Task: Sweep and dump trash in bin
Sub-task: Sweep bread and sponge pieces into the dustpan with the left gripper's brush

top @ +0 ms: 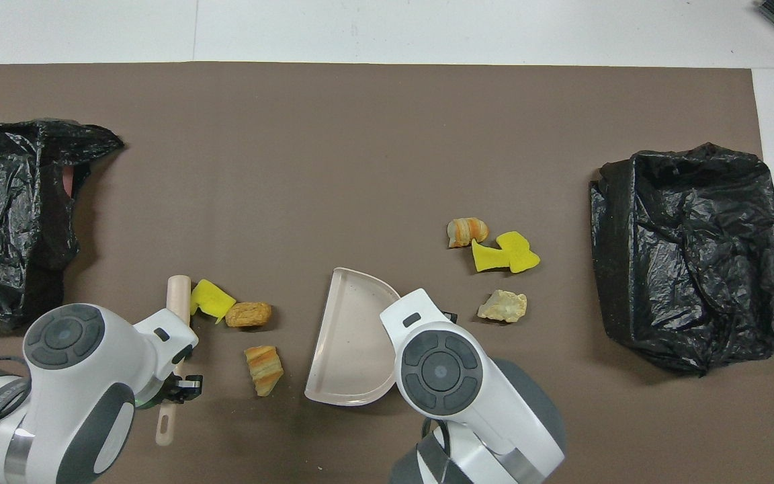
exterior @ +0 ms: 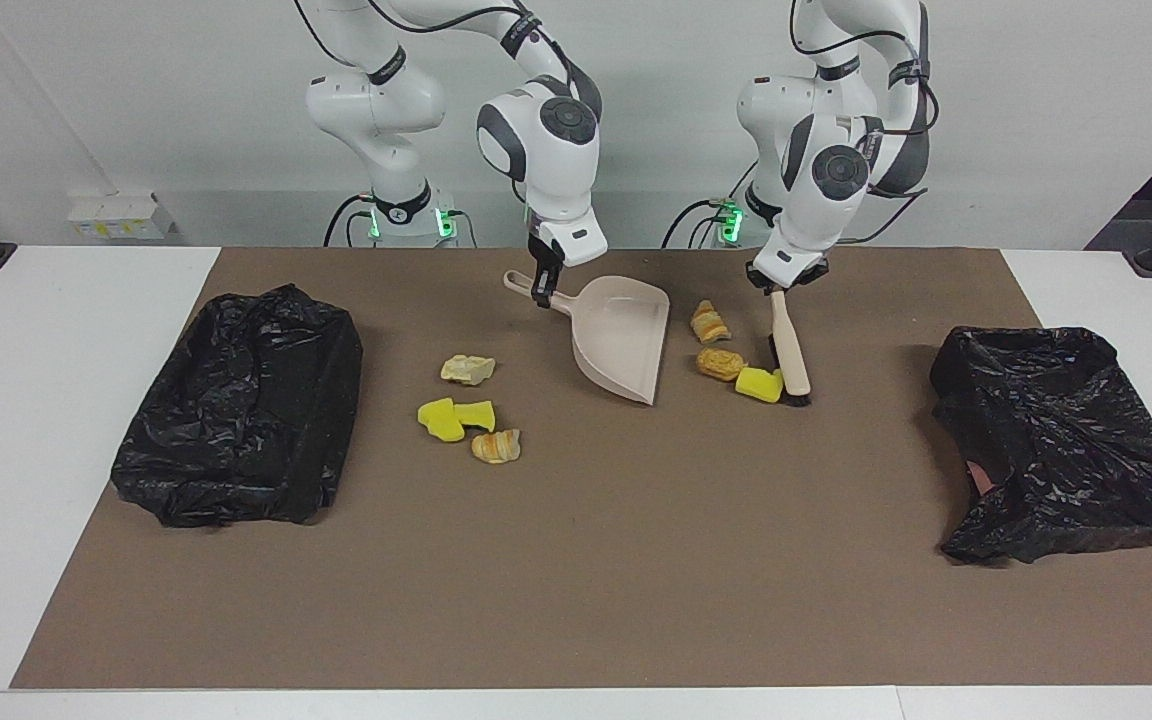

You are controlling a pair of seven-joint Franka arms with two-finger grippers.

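Note:
My right gripper (exterior: 541, 288) is shut on the handle of the beige dustpan (exterior: 621, 335) (top: 350, 336), whose mouth faces the left arm's end. My left gripper (exterior: 784, 287) (top: 182, 390) is shut on the beige brush (exterior: 792, 350) (top: 177, 299). The brush's bristles touch a yellow sponge piece (exterior: 759, 384) (top: 209, 300), which is pressed against a golden lump (exterior: 718, 363) (top: 248, 314). A croissant piece (exterior: 709, 322) (top: 264, 368) lies nearer the robots. More trash lies beside the pan toward the right arm's end: a pale lump (exterior: 466, 370), yellow sponges (exterior: 454, 417) and a croissant piece (exterior: 496, 446).
A bin lined with a black bag stands at each end of the brown mat: one (exterior: 236, 405) (top: 689, 255) at the right arm's end, one (exterior: 1066, 440) (top: 4, 215) at the left arm's end. White table borders the mat.

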